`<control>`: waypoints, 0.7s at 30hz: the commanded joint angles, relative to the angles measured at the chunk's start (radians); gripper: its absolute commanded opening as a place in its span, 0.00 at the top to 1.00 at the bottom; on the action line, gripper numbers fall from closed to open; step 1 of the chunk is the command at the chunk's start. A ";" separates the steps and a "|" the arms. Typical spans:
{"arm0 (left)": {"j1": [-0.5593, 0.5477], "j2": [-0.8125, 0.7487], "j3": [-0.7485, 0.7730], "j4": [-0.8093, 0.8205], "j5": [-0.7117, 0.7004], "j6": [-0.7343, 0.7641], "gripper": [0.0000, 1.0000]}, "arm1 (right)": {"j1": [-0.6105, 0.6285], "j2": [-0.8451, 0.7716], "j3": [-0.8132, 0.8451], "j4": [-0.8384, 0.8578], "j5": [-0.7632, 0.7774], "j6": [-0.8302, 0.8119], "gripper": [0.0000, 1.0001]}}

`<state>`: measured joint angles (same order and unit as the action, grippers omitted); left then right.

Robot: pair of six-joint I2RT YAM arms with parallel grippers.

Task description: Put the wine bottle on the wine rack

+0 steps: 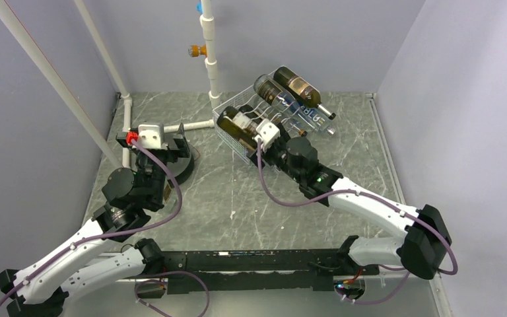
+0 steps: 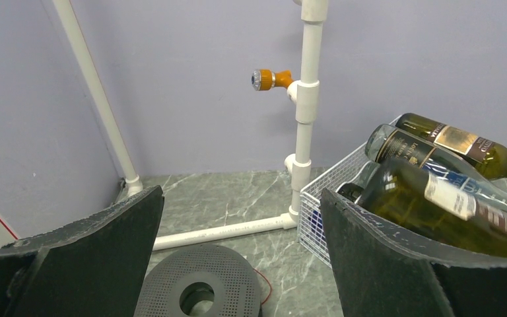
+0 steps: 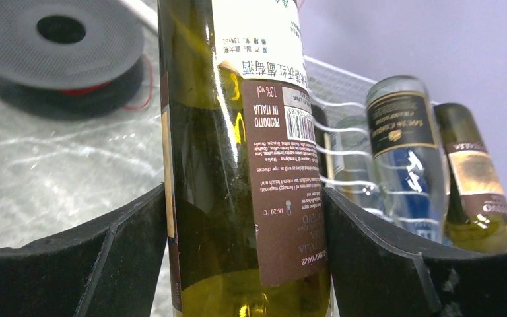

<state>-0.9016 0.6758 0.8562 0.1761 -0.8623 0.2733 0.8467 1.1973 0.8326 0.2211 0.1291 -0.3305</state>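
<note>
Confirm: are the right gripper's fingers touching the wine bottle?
Touching. In the right wrist view, both fingers of the right gripper sit flush against the wine bottle, with no gap on either side.

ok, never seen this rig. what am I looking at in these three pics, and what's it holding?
Two robot arms are bolted at the near edge of a grey marbled table. The overhead picture comes from a fixed camera above and behind them. The other two come from a camera on each wrist, so the dark wedges in their lower corners are that arm's own fingers. On the table stand a white wire wine rack and a black perforated spool. Several bottles lie in the rack, among them a clear bottle with a black label and a dark green bottle with a gold label. The right gripper is closed around another wine bottle at the rack's spool-side end; whether it rests in its cradle I cannot tell. The left gripper is open and empty, near the spool.
</note>
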 commanded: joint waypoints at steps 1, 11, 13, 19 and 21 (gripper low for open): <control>0.004 0.000 0.007 0.032 -0.003 0.005 0.06 | -0.073 0.049 0.164 0.142 -0.074 0.017 1.00; 0.012 0.013 0.019 0.006 0.017 -0.015 0.06 | -0.277 0.249 0.431 -0.049 -0.280 -0.017 1.00; 0.015 0.011 0.015 0.013 0.015 -0.011 0.06 | -0.300 0.283 0.463 -0.066 -0.311 -0.018 1.00; 0.025 0.007 0.013 0.012 0.021 -0.013 0.06 | -0.359 0.396 0.520 -0.052 -0.353 0.015 1.00; 0.027 0.008 0.011 0.016 0.021 -0.010 0.06 | -0.368 0.436 0.539 -0.047 -0.355 0.017 1.00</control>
<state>-0.8825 0.6907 0.8562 0.1677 -0.8539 0.2680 0.4969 1.5997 1.2736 0.0563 -0.1692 -0.3302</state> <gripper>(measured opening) 0.939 0.791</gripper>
